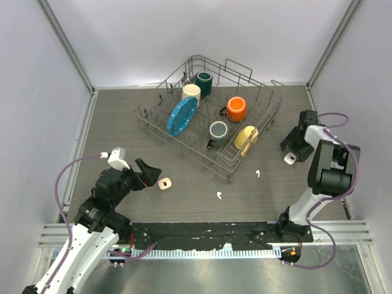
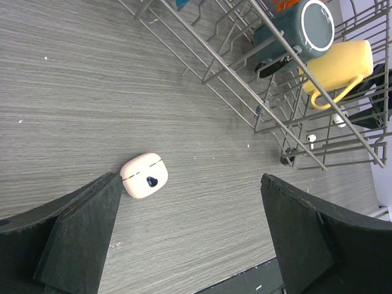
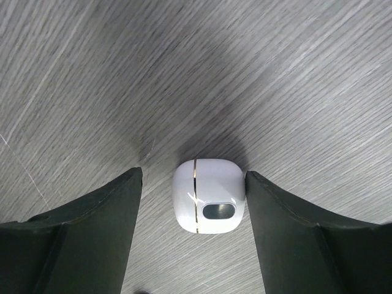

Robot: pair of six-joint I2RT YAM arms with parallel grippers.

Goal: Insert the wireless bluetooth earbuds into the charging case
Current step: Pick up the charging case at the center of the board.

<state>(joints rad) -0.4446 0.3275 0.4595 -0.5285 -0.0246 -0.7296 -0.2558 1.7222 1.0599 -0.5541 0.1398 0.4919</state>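
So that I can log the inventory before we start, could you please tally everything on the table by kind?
Mugs: 5
Plate: 1
Dish rack: 1
Charging cases: 2
Loose earbuds: 2
Total: 11

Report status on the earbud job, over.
Right gripper open, straddling closed white case. Left gripper open, by closed beige case. Two earbuds loose on table.

Two loose earbuds point(image 1: 257, 173) point(image 1: 218, 195), two closed cases point(image 1: 164, 183) point(image 1: 290, 158)
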